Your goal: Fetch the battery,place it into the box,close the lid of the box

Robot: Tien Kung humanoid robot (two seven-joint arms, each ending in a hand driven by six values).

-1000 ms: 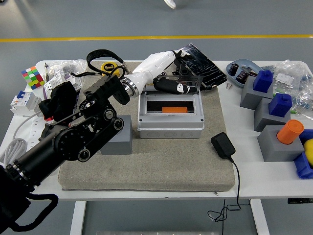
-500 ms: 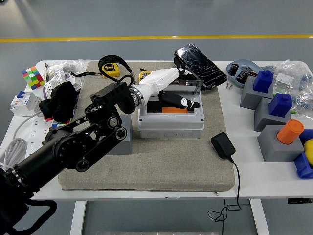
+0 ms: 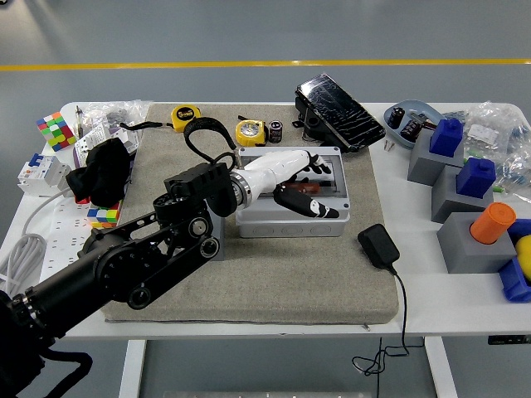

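We see the left hand lying flat over the grey box on the mat, fingers extended, gripping nothing we can make out. Lid looks down under the hand. Can't tell where the battery is, or whether it's inside. Black charger sits just right of the box.
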